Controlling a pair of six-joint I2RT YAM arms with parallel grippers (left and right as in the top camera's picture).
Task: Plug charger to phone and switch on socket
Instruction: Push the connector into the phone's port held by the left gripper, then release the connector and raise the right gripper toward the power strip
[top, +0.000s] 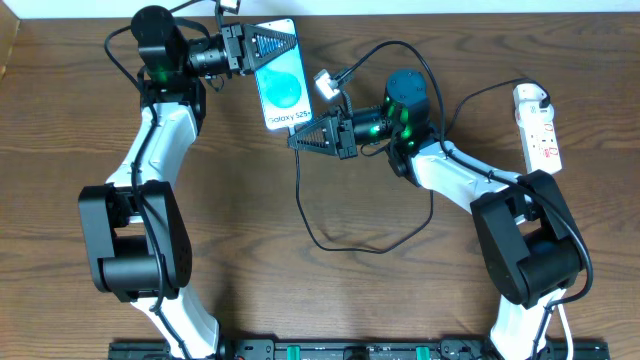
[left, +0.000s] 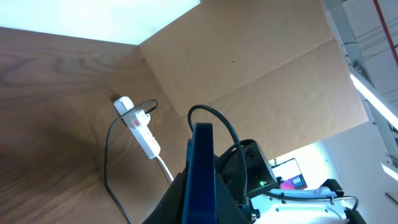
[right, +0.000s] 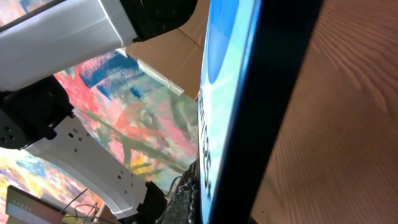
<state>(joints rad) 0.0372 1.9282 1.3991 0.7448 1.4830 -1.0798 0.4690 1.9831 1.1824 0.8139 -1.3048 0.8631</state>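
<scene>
The phone (top: 280, 85) with its blue-cyan screen facing up is held off the table by my left arm. My left gripper (top: 262, 45) is shut on its top end; the left wrist view shows the phone edge-on (left: 202, 168) between the fingers (left: 202, 211). My right gripper (top: 305, 135) is shut on the cable's connector, at the phone's bottom end. The charger's black cable (top: 340, 245) loops on the table up to the right gripper, where its tip is hidden. Its white plug (top: 530, 97) sits in the socket (top: 538, 125).
The socket also shows in the left wrist view (left: 142, 127) with the plug (left: 140, 116), the black cable (left: 107, 155) and its white cord. A brown cardboard wall (left: 249, 68) stands behind the wooden table (top: 230, 220). The socket lies near the table's right edge.
</scene>
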